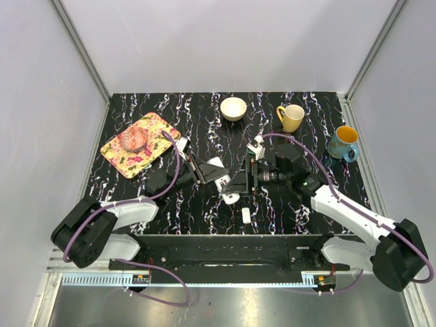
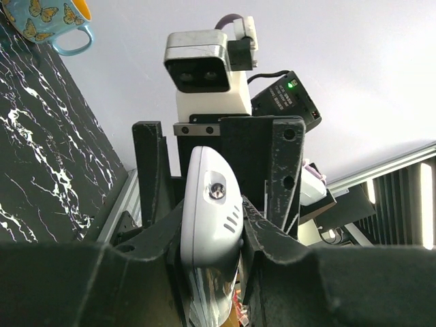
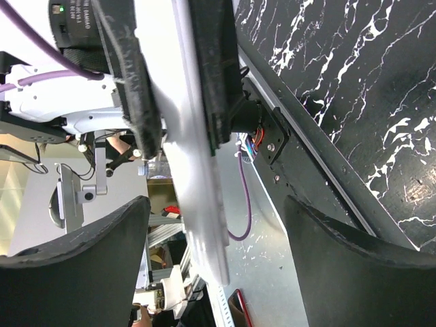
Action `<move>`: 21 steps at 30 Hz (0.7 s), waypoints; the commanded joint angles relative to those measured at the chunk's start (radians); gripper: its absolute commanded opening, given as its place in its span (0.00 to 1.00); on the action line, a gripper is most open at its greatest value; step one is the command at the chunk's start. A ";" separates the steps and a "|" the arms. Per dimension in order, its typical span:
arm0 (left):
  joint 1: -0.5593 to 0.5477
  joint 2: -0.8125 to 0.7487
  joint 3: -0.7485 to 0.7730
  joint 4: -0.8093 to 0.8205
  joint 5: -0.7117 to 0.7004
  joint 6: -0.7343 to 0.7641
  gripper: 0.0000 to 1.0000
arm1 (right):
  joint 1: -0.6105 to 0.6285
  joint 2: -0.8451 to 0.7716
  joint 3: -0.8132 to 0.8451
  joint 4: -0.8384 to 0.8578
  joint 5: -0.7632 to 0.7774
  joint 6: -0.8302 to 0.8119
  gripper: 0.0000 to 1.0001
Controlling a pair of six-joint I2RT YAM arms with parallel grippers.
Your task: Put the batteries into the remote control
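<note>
White plastic shows between the fingers of the left hand. It is the remote control, pinched tight and held up off the desk, on the near side of the bowl. The hold looks meant to offer the free end to the other arm. The right hand stands spread around that end, gripping nothing. A small white piece, likely the battery cover, lies nearer still from the bowl. I see no batteries.

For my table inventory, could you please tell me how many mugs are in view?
2. A yellow ceramic mug stands near the far edge, right of the round white bowl; a blue butterfly-patterned ceramic mug stands by the right edge. Others may be hidden from view.
</note>
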 commanded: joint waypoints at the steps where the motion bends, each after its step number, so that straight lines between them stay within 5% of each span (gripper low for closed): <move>1: 0.006 0.000 0.001 0.335 -0.025 0.015 0.00 | -0.006 -0.053 0.061 -0.001 -0.013 -0.032 0.87; 10: 0.034 -0.015 -0.036 0.340 -0.017 0.012 0.00 | -0.148 -0.162 0.235 -0.361 0.095 -0.268 0.95; 16: 0.045 -0.072 -0.089 0.285 0.000 0.043 0.00 | -0.157 -0.055 0.307 -0.626 0.579 -0.439 0.84; 21: 0.052 -0.146 -0.128 0.165 0.008 0.096 0.00 | -0.157 0.079 0.298 -0.608 0.611 -0.477 0.75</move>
